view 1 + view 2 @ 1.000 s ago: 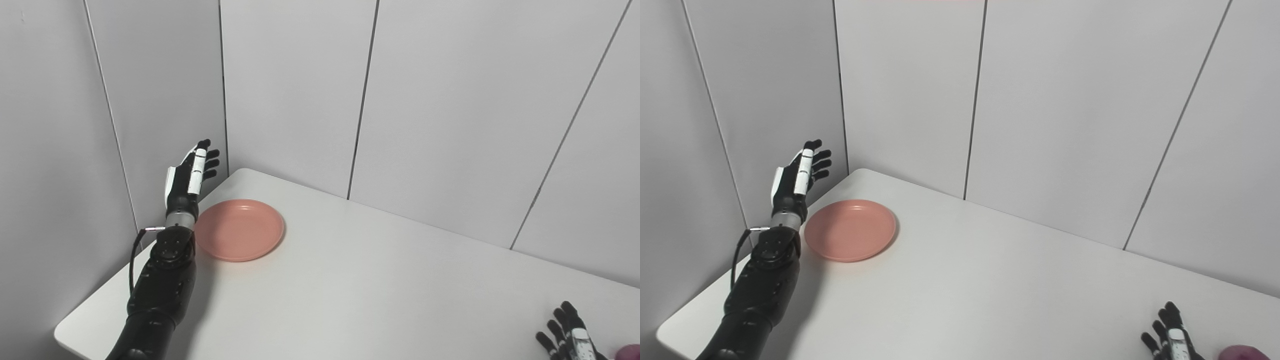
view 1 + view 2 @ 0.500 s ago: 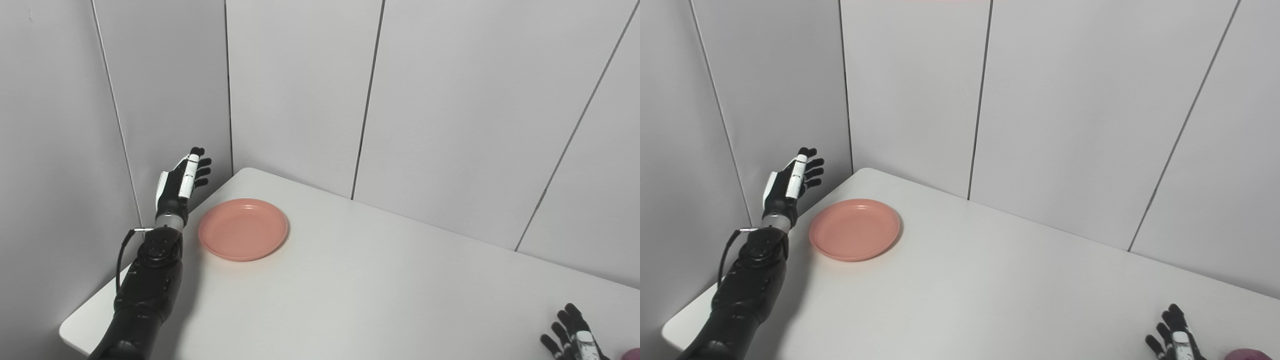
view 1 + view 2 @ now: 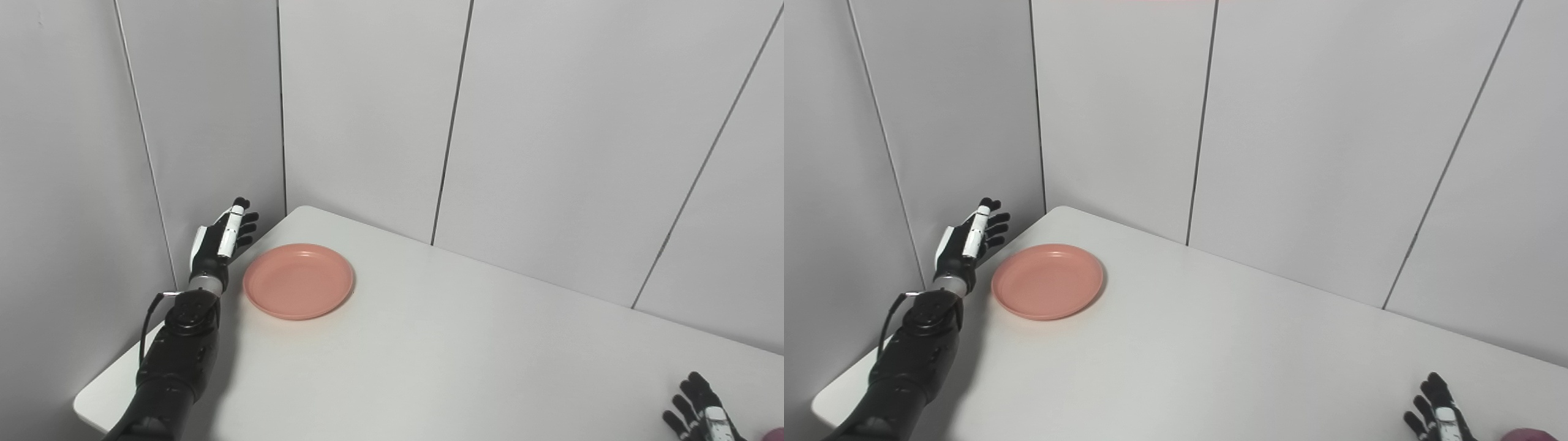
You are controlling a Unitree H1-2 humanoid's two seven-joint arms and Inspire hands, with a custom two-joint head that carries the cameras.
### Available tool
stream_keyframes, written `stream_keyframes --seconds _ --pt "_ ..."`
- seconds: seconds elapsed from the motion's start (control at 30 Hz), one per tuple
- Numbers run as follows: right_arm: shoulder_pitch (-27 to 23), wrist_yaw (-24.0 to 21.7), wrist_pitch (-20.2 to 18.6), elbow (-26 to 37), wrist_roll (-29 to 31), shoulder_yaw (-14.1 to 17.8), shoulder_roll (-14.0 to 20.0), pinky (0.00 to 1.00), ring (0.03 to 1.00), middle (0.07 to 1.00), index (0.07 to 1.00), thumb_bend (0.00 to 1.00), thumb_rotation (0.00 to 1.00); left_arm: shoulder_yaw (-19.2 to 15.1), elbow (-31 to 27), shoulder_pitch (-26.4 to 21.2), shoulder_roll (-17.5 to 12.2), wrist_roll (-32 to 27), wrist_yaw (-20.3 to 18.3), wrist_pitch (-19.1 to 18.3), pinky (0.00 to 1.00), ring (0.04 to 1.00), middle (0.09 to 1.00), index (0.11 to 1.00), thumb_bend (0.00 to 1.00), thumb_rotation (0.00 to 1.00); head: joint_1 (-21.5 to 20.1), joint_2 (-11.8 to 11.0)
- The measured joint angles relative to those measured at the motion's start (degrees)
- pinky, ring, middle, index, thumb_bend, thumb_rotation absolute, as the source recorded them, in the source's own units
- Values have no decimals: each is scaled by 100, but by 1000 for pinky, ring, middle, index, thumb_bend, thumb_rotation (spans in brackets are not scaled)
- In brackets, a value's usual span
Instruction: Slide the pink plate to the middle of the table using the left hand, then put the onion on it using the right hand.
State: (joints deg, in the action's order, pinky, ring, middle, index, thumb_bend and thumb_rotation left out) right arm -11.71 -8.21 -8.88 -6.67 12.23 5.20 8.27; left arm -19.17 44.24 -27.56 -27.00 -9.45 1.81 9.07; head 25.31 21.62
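Pink plate [image 3: 298, 280] far left on white table [image 3: 441, 343], left hand [image 3: 220, 239] released just beside it, right hand [image 3: 1436, 416] splayed, empty, cropped, onion [image 3: 1528, 435] barely visible near right.

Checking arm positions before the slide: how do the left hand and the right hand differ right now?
The left hand is raised at the table's far left edge, just left of the pink plate; the right hand sits low at the near right corner. The left hand shows whole, while the right hand is cut by the picture's edge. Both have fingers spread and hold nothing.
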Motion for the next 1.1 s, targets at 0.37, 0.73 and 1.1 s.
stream_keyframes --seconds 0.37,0.73,1.1 --pt "20 23 -9 47 -9 -7 -9 987 967 955 959 463 800 43 525 -33 63 -25 -70 323 795 799 795 827 637 1000 -18 35" --pt "61 43 -59 119 -15 -12 -8 983 964 953 957 464 812 152 661 -77 68 -19 -77 496 794 783 791 825 598 1000 -26 53" --pt "79 70 -122 190 -67 -24 -13 964 956 947 952 483 795 349 274 -51 244 -10 -217 450 808 809 802 834 596 1000 -79 88"
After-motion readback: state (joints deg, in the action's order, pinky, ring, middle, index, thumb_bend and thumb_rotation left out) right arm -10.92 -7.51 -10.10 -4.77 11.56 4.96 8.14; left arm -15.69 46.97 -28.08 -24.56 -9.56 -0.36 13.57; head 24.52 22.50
